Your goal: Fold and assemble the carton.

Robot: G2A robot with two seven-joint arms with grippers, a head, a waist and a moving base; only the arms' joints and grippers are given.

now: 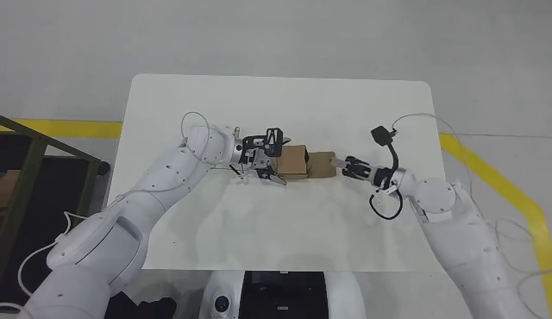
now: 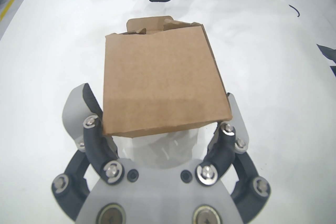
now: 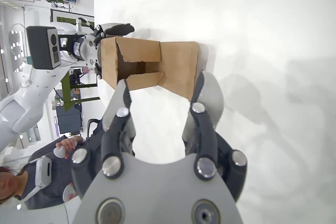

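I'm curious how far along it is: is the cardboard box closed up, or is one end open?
Open. In the right wrist view the carton gapes at one end, a flap swung outward and the hollow inside showing.

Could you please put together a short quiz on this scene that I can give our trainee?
1. Which gripper clamps the carton? A) left B) right C) neither
2. True or false: the right gripper is shut.
3. Fill in: the carton's end that faces the right gripper is ____ (open or sealed).

Key
1. C: neither gripper has the carton clamped between its fingers.
2. False: its fingers stand apart near the open flap.
3. Open: the carton's inside shows in the right wrist view.
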